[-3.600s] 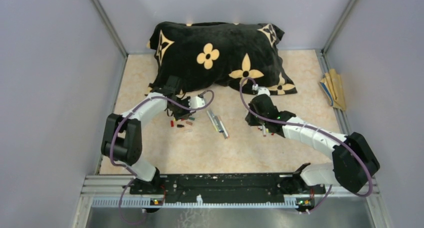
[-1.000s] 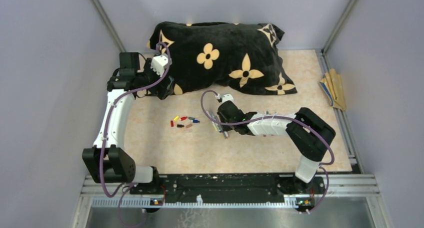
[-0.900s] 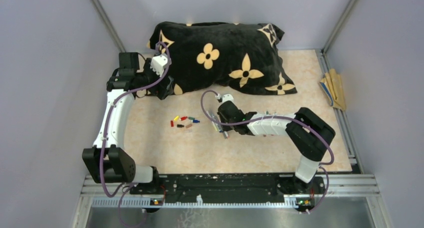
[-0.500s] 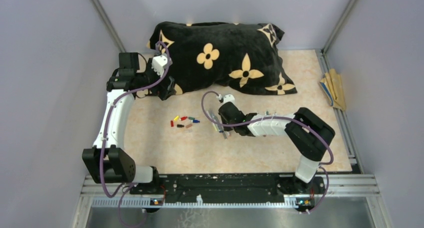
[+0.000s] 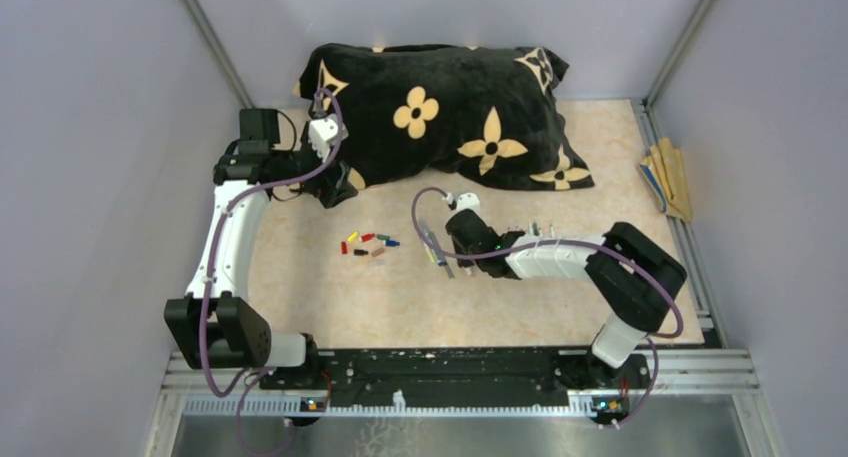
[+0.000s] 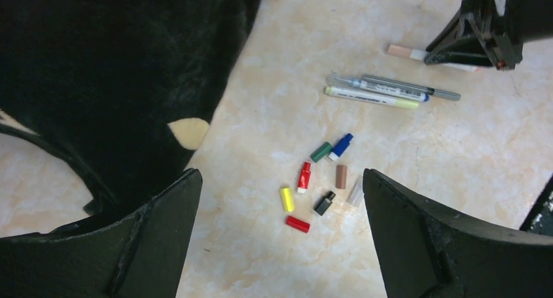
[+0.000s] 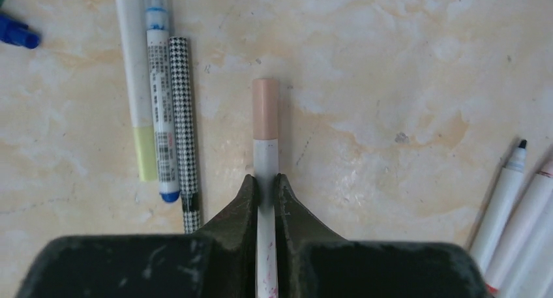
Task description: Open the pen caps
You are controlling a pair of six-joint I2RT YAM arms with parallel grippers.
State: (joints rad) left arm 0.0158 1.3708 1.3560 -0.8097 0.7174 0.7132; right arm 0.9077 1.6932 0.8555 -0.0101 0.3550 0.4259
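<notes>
My right gripper [image 7: 266,184] is shut on a white pen [image 7: 265,158] whose tan cap [image 7: 265,107] points away from the jaws and is still on the barrel. To its left lie three pens [image 7: 160,102] side by side; uncapped pens [image 7: 505,193] lie at the right. Several loose pen caps [image 6: 304,176], red, yellow, black, green, blue, brown and grey, are scattered on the table [image 6: 261,259]. My left gripper [image 6: 280,175] hangs open high above them, holding nothing. In the top view the right gripper [image 5: 462,257] is low beside the pens [image 5: 436,247], and the left gripper [image 5: 332,185] is by the pillow.
A black pillow [image 5: 440,107] with tan flowers fills the back of the table, close to my left gripper. Flat tan sticks [image 5: 668,177] lie at the right edge. Walls and metal posts enclose the table on three sides.
My right gripper's jaws have closed fully on the white pen, and the right arm has shifted slightly leftward. The left arm has risen and its gripper has opened.
</notes>
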